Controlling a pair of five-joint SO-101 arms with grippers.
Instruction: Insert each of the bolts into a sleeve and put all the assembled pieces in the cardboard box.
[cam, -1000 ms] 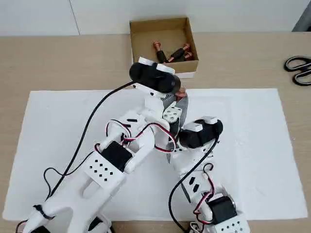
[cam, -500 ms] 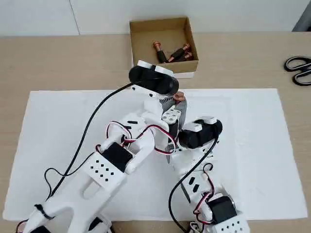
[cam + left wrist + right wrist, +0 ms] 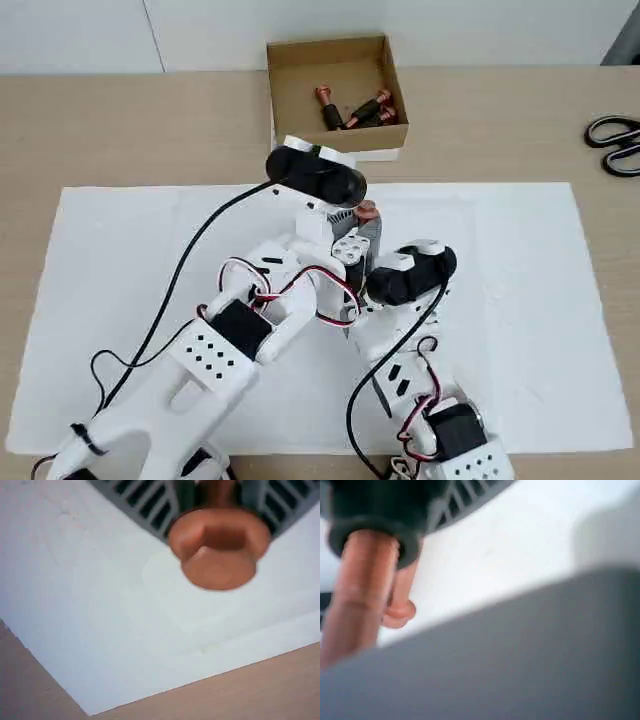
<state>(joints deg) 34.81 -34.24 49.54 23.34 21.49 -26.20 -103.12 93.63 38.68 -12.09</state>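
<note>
Bolt (image 3: 217,547) is clamped in the left gripper (image 3: 220,491), pinched between its ribbed grey fingers (image 3: 142,500). Copper head is turned toward the wrist camera, over the white sheet (image 3: 100,610). High view puts that head over the middle of the sheet, on the side toward the box (image 3: 285,90).

Right gripper (image 3: 371,238) comes in from the other side and sits hard up against the left one, both over the same spot. Can't tell whether the right gripper is clenched or released, too close and blurred.

Right wrist view has the black sleeve (image 3: 372,515) close up, with a copper shaft sticking out of its end. A second, thinner copper bit shows just behind it, can't tell what part it is.

Box stands on the bare tabletop (image 3: 130,120) just beyond the sheet's far edge, open side up. Inside it are a few assembled pieces (image 3: 355,108), copper with black sleeves, lying together toward the right wall as the high view shows it.

Scissors (image 3: 615,140) lie at the right edge of the tabletop, well apart from everything else.
</note>
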